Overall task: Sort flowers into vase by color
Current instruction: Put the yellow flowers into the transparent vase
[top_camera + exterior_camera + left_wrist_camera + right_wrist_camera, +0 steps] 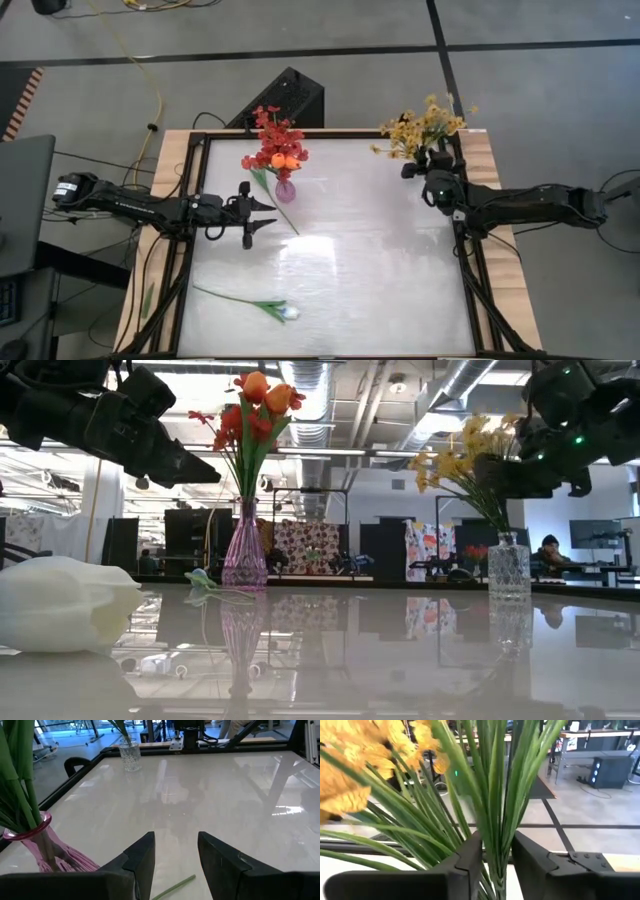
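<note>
While glare streaks white tabletop (380, 280) | grey floor (540, 90) surrounds table

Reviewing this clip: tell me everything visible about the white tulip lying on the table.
The white tulip lies flat on the glossy white table near its front edge, on the left arm's side. Its closed white bloom looks like soft plastic or foam, on a thin green stem with leaves just behind the bloom; the stem runs away toward the table's left edge. No hand touches it: the left hand is open, well away beside the pink vase.
</note>
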